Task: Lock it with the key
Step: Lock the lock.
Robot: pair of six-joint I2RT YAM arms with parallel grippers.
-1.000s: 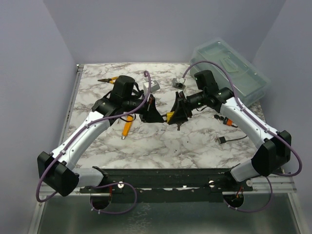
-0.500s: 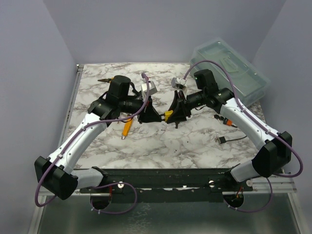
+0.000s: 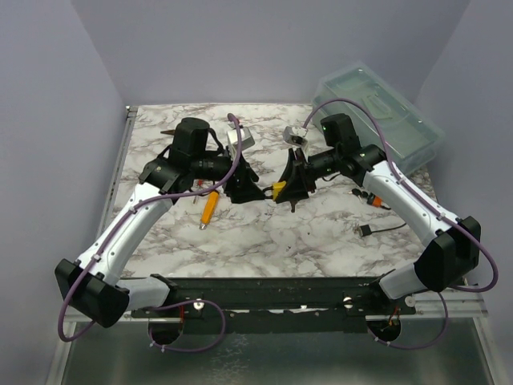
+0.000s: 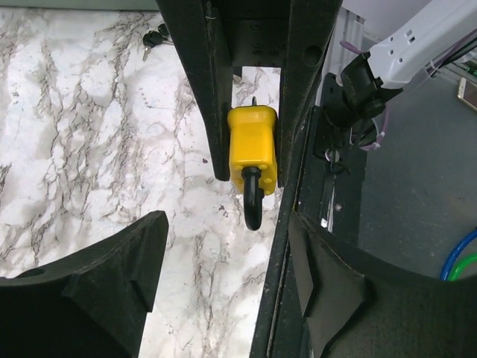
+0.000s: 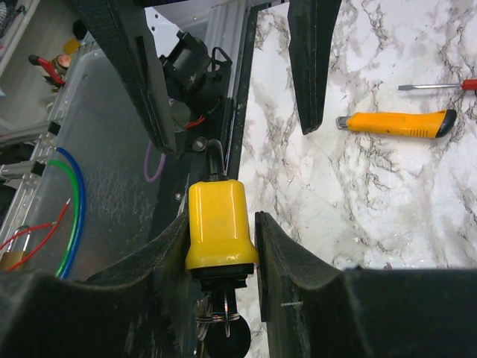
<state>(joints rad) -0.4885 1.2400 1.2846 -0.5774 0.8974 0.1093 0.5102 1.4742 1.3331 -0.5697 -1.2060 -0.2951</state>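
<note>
A yellow padlock (image 5: pixel 219 222) hangs above the table, gripped by its body between the fingers of my right gripper (image 5: pixel 221 227). A key (image 5: pixel 226 341) with a black head and a ring sticks out of the padlock's keyhole end. In the left wrist view the padlock (image 4: pixel 253 145) faces me, its black shackle (image 4: pixel 253 200) pointing my way. My left gripper (image 4: pixel 227 250) stands open a short way off, nothing between its fingers. From above, the left gripper (image 3: pixel 243 188) and the right gripper (image 3: pixel 293 181) face each other, with the padlock (image 3: pixel 278 190) between them.
An orange utility knife (image 3: pixel 208 210) lies under the left arm, pliers (image 3: pixel 177 131) at the back left. A clear plastic box (image 3: pixel 377 112) stands at the back right. A black cable (image 3: pixel 373 229) sits on the right.
My left gripper has opened and drawn back to the left, away from the padlock's shackle. The right gripper keeps its hold on the padlock and has barely moved.
</note>
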